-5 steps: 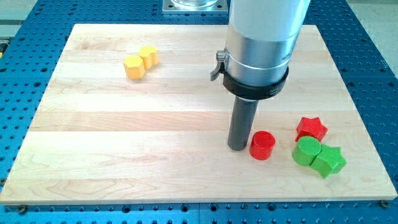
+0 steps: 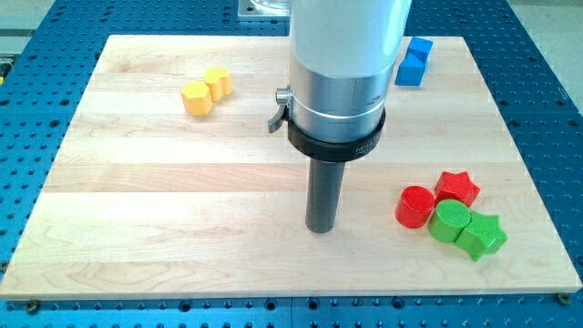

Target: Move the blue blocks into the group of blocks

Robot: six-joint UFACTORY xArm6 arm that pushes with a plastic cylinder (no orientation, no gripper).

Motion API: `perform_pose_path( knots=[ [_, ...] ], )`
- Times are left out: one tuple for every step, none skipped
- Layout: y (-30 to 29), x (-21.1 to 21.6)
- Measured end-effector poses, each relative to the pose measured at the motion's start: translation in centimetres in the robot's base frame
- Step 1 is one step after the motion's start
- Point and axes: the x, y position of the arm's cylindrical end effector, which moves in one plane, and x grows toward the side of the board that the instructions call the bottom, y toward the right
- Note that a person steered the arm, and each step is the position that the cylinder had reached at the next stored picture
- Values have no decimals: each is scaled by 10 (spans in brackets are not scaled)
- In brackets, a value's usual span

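My tip (image 2: 321, 229) sits on the board's bare middle, well left of the cluster: red cylinder (image 2: 415, 206), red star (image 2: 457, 187), green cylinder (image 2: 449, 220), green star (image 2: 482, 234). No jaws here, just a rod. The blue blocks (image 2: 415, 60) wait at the top right, partly hidden by the arm, maybe two pieces. Nothing blue delivered yet; that whole job remains. Two yellow blocks (image 2: 205, 90) sit apart, upper left.

Tip (image 2: 321, 228) on board (image 2: 137, 228) centre-bottom, cylinder (image 2: 415, 206), stars (image 2: 457, 187) and a round block (image 2: 449, 220) clustered right, blue blocks (image 2: 415, 61) top right, two blocks (image 2: 205, 90) top left.
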Motion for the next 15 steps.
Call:
perform_pose_path(
  knots=[
    [1,0],
    [5,1],
    [-40,-27],
    [32,-110],
    [133,-154],
    [212,-239],
    [234,-280],
    [230,-335],
    [186,-322],
    [146,-264],
    [132,-202],
    [133,-220],
    [102,-191],
    [132,-112],
    [135,-176]
  ],
)
